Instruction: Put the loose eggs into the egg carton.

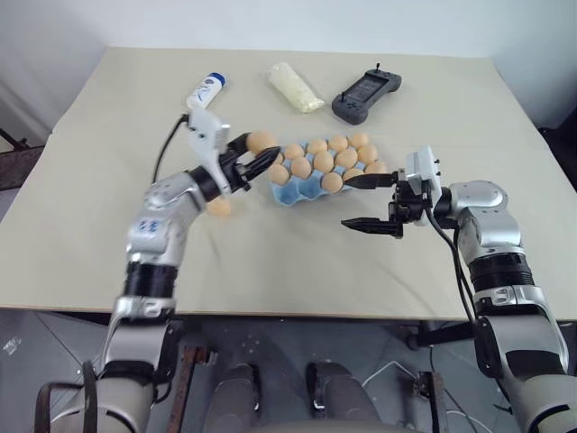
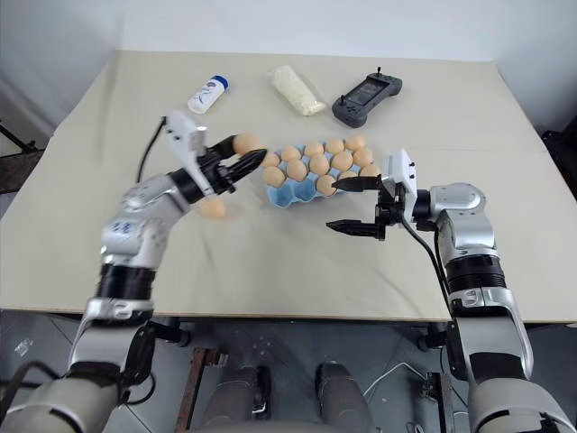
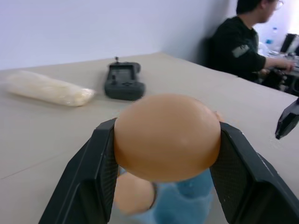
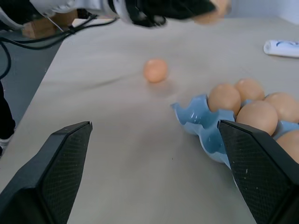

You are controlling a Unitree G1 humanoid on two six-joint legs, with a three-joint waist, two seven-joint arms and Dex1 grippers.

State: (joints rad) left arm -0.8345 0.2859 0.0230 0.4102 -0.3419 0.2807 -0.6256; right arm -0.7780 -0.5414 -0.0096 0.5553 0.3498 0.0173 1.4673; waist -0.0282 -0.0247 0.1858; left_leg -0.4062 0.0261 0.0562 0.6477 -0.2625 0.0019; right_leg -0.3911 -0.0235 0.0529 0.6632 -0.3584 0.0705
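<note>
Your left pincer (image 1: 256, 155) pinching an egg (image 1: 261, 142) just above the egg carton (image 1: 293, 190) near its left end, one loose egg (image 1: 219, 207) on the counter (image 1: 270, 262) left of carton, right pincer (image 1: 361, 202) spread wide beside carton's right end.

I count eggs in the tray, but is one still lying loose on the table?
Yes: one loose egg lies on the table left of the blue egg carton, below the left gripper.

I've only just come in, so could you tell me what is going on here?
The robot is filling the carton with loose eggs. Its left end effector is shut on an egg held just beside the carton's near-left end. Another egg lies on the table. The right end effector is open, empty, beside the carton.
</note>
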